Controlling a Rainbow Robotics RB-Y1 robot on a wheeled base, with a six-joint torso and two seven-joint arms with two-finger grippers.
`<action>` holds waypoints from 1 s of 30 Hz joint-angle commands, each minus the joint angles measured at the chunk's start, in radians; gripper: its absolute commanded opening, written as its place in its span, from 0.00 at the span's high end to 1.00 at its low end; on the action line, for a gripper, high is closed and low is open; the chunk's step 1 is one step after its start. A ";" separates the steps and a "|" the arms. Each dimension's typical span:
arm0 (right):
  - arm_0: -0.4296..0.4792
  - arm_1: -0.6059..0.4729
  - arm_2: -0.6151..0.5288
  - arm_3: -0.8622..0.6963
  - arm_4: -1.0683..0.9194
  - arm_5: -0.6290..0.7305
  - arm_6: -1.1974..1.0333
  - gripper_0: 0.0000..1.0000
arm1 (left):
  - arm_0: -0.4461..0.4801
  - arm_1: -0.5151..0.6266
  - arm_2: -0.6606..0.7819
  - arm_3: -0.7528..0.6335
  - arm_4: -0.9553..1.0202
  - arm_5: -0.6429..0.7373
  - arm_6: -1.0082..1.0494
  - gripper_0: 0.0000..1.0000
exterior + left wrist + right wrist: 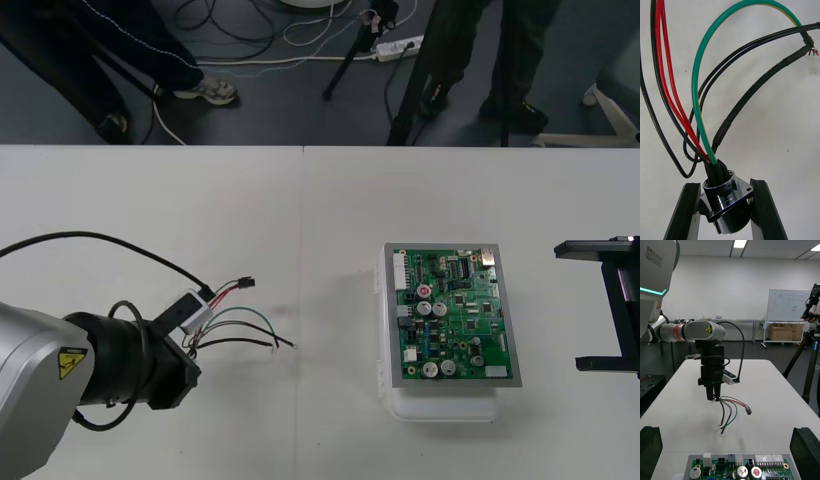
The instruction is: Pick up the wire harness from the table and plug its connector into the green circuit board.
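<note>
**Plate.** One light table [250, 220] carries one green circuit board [452, 312] on one white base [440, 408]. There are two grippers. The left gripper [715, 396], well apart from the board, has its two black fingers [688, 210] clamped on the single round metal socket [728, 206] of the one wire harness [717, 170]. Red, black and one green wire fan out beyond its fingertips, with one small black plug [748, 411] clear of the board. The right gripper [600, 305] stands near the board's opposite side, its two fingers spread wide.
</note>
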 commanded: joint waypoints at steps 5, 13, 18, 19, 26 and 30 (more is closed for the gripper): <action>0.001 -0.009 0.000 -0.001 -0.016 -0.005 0.027 0.00 | -0.014 -0.021 0.155 -0.088 0.218 -0.038 -0.107 1.00; 0.001 -0.009 0.000 -0.001 -0.016 -0.005 0.024 0.00 | -0.031 0.026 0.195 -0.126 0.359 0.054 -0.141 1.00; 0.001 -0.009 -0.002 -0.001 -0.016 -0.005 0.021 0.00 | -0.054 0.077 0.174 -0.163 0.366 0.120 -0.155 1.00; 0.001 -0.009 -0.002 -0.001 -0.018 -0.005 0.021 0.00 | -0.057 0.088 0.172 -0.171 0.367 0.134 -0.156 1.00; -0.002 -0.009 0.000 -0.001 -0.016 -0.005 0.019 0.00 | -0.093 0.137 0.172 -0.180 0.428 0.206 -0.170 1.00; 0.001 -0.009 -0.002 -0.001 -0.016 -0.005 0.019 0.00 | -0.127 0.157 0.171 -0.180 0.451 0.258 -0.184 1.00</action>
